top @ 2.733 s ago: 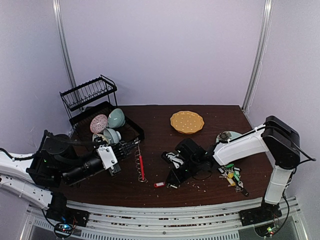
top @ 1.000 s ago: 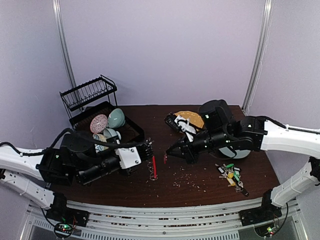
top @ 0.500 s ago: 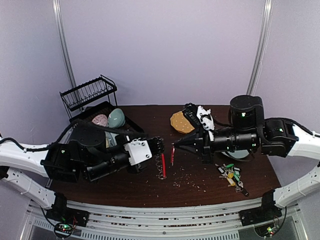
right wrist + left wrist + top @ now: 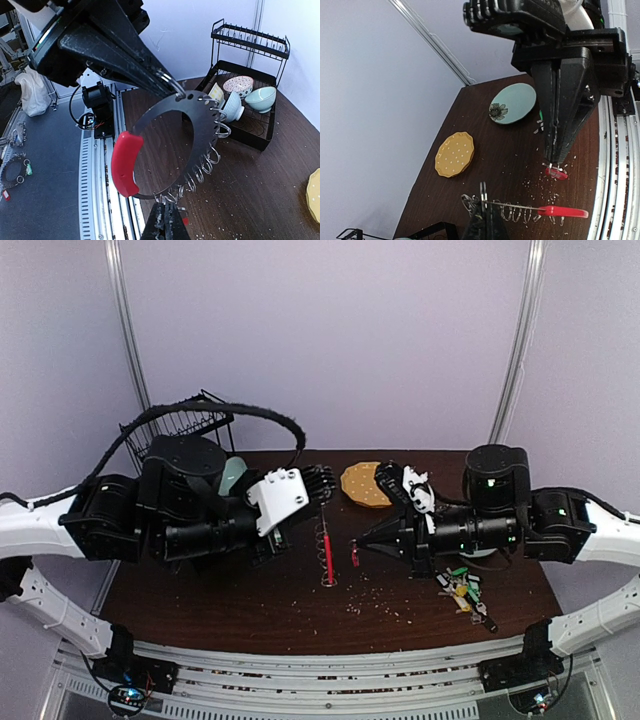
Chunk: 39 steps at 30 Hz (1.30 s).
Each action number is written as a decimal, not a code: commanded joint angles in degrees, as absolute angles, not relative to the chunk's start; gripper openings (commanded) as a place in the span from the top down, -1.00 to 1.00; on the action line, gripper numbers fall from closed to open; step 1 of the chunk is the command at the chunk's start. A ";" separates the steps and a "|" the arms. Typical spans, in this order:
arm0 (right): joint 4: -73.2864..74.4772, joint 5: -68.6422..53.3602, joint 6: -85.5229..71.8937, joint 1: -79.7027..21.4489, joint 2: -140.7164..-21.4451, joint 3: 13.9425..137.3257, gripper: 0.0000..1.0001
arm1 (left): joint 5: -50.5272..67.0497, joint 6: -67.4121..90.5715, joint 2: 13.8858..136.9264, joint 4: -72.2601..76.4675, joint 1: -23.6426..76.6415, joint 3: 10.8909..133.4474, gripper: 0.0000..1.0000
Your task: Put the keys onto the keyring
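Left pincer (image 4: pixel 320 502) was clenched on the keyring (image 4: pixel 326 552), hanging it vertically above the table (image 4: pixel 250 600), face toward the right arm. Right pincer (image 4: pixel 360 545), just beside the ring, gripped 1 red-tagged key (image 4: pixel 355 559). Other keys (image 4: pixel 462 590) lay well apart.

Dark brown worktop (image 4: pixel 240 590). Far-left corner: black dish rack (image 4: pixel 185 422), bowls (image 4: pixel 260 98) inside. Far middle: yellow dotted plate (image 4: pixel 358 484). Right side: teal flower plate (image 4: pixel 512 103). Near right: keys (image 4: pixel 462 592) heaped, coloured tags. Pale specks (image 4: pixel 378 592) scattered centre, possibly crumbs.
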<state>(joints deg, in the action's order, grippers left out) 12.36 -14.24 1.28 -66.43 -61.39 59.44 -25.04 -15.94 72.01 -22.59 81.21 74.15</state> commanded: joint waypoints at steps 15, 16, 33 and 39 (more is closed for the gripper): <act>3.03 -15.63 7.65 -68.42 -66.46 66.28 1.00 | -19.46 -9.59 74.87 -27.37 80.77 79.40 1.00; 2.55 -14.88 8.11 -68.51 -66.38 66.08 1.00 | -19.21 -9.45 74.94 -27.34 80.77 79.59 1.00; 0.48 -9.42 8.05 -68.53 -64.26 62.24 1.00 | -19.97 -10.29 72.71 -22.51 80.77 76.83 1.00; -0.24 -9.38 8.20 -68.54 -65.11 63.02 1.00 | -19.61 -10.82 72.75 -22.09 80.77 76.54 1.00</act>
